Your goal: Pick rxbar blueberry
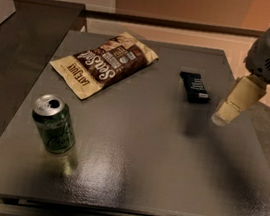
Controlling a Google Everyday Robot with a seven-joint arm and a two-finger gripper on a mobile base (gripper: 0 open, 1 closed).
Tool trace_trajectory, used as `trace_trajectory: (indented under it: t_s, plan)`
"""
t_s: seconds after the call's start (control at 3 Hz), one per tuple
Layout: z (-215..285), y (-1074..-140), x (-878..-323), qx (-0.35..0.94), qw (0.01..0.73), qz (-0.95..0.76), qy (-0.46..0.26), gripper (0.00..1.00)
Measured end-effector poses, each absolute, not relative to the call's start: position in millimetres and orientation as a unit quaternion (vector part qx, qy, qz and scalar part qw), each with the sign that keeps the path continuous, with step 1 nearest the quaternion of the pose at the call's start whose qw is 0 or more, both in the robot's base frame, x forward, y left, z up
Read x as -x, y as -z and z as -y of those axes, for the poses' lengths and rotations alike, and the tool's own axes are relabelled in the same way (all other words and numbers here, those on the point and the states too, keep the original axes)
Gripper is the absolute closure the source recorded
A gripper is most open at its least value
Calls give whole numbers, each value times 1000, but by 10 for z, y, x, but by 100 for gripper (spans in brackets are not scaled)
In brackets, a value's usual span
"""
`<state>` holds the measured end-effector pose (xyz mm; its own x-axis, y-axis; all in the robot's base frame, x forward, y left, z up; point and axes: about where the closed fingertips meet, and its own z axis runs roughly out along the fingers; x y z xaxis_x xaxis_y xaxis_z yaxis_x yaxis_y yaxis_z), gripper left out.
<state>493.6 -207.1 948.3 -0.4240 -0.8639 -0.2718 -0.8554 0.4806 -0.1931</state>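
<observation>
The rxbar blueberry [194, 87] is a small flat dark navy wrapper with faint white text, lying flat on the dark grey table [133, 150] at the back right. My gripper [224, 115] hangs from the arm at the upper right. It is just to the right of the bar, above the table, and does not touch it. Its shadow falls on the table just in front of the bar.
A large tan-and-brown chip bag [104, 63] lies at the back left. A green drink can [55, 125] stands upright at the front left. A dark counter [10, 61] adjoins the table's left side. The table's right edge is close under the arm.
</observation>
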Motion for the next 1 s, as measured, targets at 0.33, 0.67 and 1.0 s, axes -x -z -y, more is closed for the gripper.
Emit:
trace_trajectory:
  t_s: [0.33,0.67,1.0]
  plan:
    - [2078,-9353,-5245,449,167,-877,20,0]
    - [2078,-9187,-5642,367,149,-918,27,0]
    - [2050,-9067,-5872,314,136,-939,20,0]
